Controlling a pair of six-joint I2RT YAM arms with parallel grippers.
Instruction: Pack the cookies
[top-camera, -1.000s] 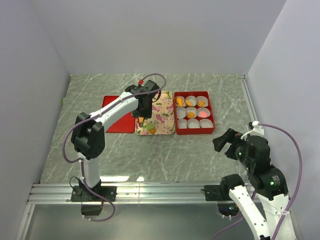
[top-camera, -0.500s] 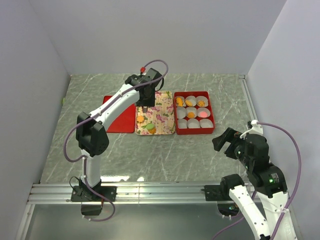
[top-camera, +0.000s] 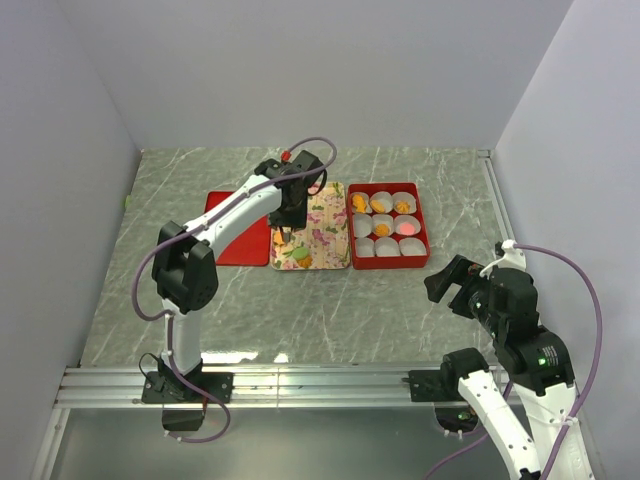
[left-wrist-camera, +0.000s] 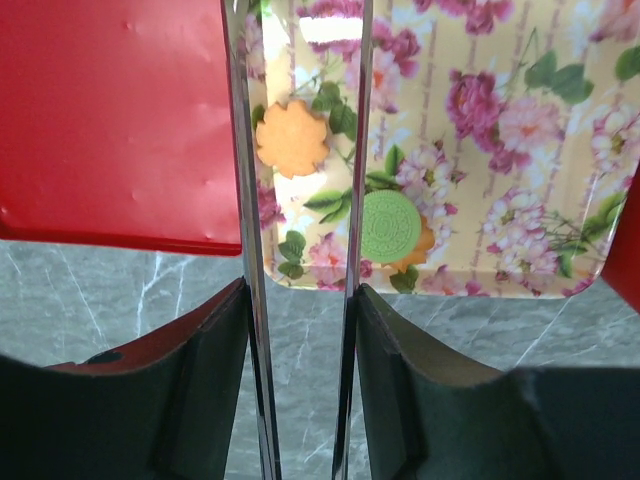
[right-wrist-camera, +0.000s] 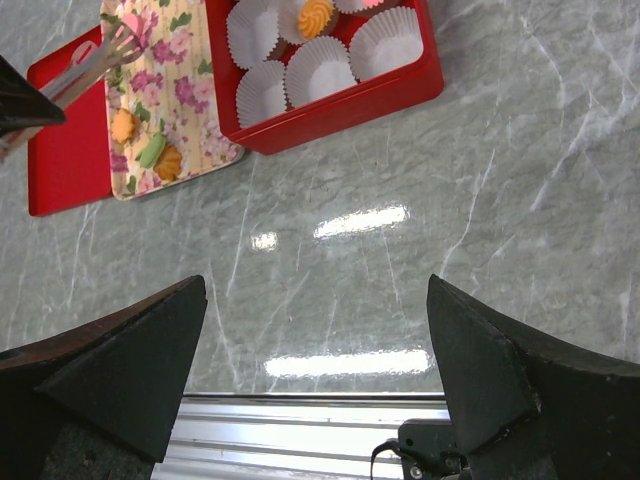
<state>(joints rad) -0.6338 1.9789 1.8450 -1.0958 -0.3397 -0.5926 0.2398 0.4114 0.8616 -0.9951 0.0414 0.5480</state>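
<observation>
My left gripper (top-camera: 288, 205) holds metal tongs (left-wrist-camera: 240, 200) and hangs over the left side of the floral tray (top-camera: 328, 240). In the left wrist view the gripper (left-wrist-camera: 300, 290) holds the tong blades apart, and an orange cookie (left-wrist-camera: 292, 138) lies on the tray (left-wrist-camera: 500, 150) between them. A green cookie (left-wrist-camera: 390, 225) leans on another orange one (left-wrist-camera: 428, 250) beside the right blade. The red box (top-camera: 388, 183) holds white paper cups; several hold orange cookies (top-camera: 381, 205) and one a pink cookie (top-camera: 408, 228). My right gripper (top-camera: 455, 280) is open and empty, near the front right.
A flat red lid (top-camera: 232, 232) lies left of the tray, touching it. The right wrist view shows the box's near wall (right-wrist-camera: 340, 105), the tray's cookies (right-wrist-camera: 151, 152) and the tongs (right-wrist-camera: 100, 60). Grey walls close in three sides; a metal rail (top-camera: 300, 385) runs along the front.
My left gripper, holding the tongs, moved toward the far end of the tray, then came back a little toward the front. The right arm has not moved.
</observation>
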